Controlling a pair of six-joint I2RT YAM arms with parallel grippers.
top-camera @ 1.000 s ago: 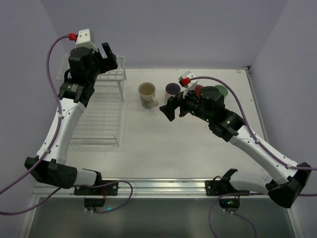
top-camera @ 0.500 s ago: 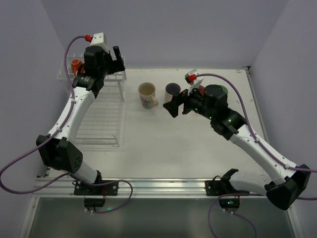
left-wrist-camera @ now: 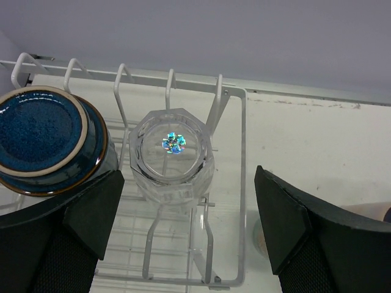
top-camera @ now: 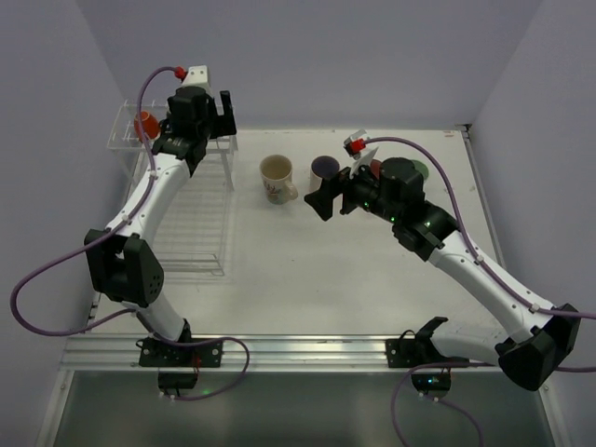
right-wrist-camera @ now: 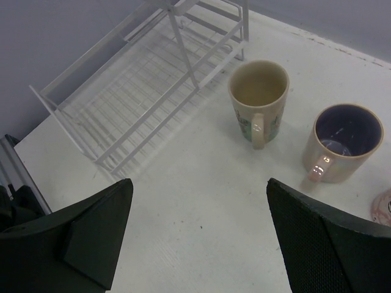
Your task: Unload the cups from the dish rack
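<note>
The dish rack [top-camera: 186, 219] stands at the left. An orange mug [top-camera: 144, 124] sits on its raised shelf. In the left wrist view a dark blue mug [left-wrist-camera: 43, 139] stands upside down on the shelf [left-wrist-camera: 242, 183], beside an upturned clear glass [left-wrist-camera: 173, 155]. My left gripper [top-camera: 216, 116] hovers open over that shelf, its jaws [left-wrist-camera: 183, 226] empty above the glass. On the table stand the cream mug [top-camera: 276, 177], the purple-inside mug [top-camera: 324, 168], the pink mug [top-camera: 372, 168] and the green mug [top-camera: 418, 171], the last two partly hidden by my right arm. My right gripper [top-camera: 328, 196] is open and empty above bare table [right-wrist-camera: 198, 244], near the cream mug [right-wrist-camera: 258, 97] and the purple-inside mug [right-wrist-camera: 345, 140].
The rack's long lower wire tray [right-wrist-camera: 146, 85] holds nothing that I can see. The back wall runs close behind the rack. The pink mug shows only as a sliver at the right edge of the right wrist view [right-wrist-camera: 385, 207].
My left arm has moved down and to the right over the rack's upper shelf, uncovering the orange mug. My right gripper has shifted slightly toward the mugs.
</note>
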